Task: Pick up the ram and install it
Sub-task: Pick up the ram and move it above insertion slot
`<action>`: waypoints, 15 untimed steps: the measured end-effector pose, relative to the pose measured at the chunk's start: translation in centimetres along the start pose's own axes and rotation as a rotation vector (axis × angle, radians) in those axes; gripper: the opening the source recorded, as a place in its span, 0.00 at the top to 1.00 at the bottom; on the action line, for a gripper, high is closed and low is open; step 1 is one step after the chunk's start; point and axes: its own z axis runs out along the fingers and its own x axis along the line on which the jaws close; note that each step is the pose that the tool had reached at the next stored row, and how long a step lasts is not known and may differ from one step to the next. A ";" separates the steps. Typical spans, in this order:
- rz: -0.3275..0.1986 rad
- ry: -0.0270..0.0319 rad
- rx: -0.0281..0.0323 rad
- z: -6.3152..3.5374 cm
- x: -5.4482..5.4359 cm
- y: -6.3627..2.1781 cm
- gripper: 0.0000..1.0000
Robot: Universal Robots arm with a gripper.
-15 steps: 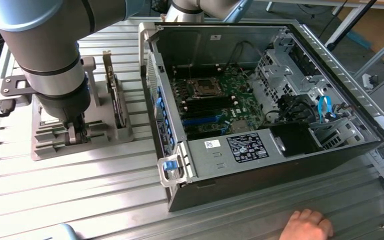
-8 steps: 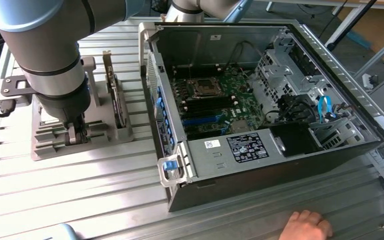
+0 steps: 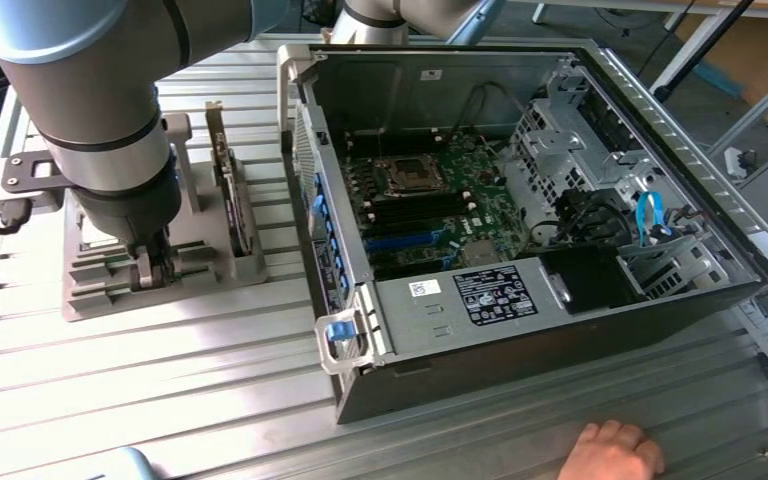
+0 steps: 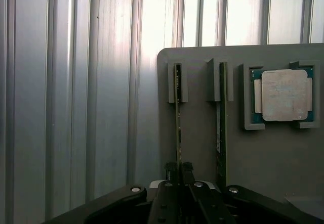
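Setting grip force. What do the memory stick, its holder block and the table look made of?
Memory stick: green circuit board seen edge-on, probably fibreglass laminate.
Holder block: matte grey, uniform, likely plastic, maybe printed.
Table: ribbed bare metal with bright streaky glare, looks like aluminium.

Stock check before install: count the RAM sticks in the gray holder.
2. One ram stick stands in the slot beside the processor chip; the other in the next slot over.
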 end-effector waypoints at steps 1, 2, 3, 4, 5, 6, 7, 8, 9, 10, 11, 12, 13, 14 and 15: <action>0.000 0.0000 0.0000 0.00 0.0 0.00 0.85; 0.000 0.0000 0.0001 0.00 0.0 0.00 0.85; 0.000 0.0000 0.0000 0.00 0.0 0.00 0.85; 0.000 0.0000 0.0000 0.00 0.0 0.00 0.85; 0.000 0.0000 0.0000 0.00 0.0 0.00 0.85; 0.000 0.0000 0.0000 0.08 0.0 0.00 0.85; 0.000 0.0000 0.0000 0.08 0.0 0.00 0.85; 0.000 0.0000 0.0000 0.08 0.0 0.00 0.85; 0.000 0.0000 0.0000 0.08 0.0 0.00 0.85; 0.000 -0.0001 0.0002 0.09 0.0 -0.01 0.85; 0.000 -0.0002 0.0003 0.09 0.0 -0.01 0.85; 0.000 -0.0001 0.0002 0.08 -0.1 -0.01 0.85; 0.000 -0.0001 0.0001 0.08 -0.1 -0.01 0.86; 0.000 -0.0001 0.0001 0.08 -0.1 -0.01 0.88; 0.000 0.0000 0.0000 0.08 -0.1 -0.01 0.88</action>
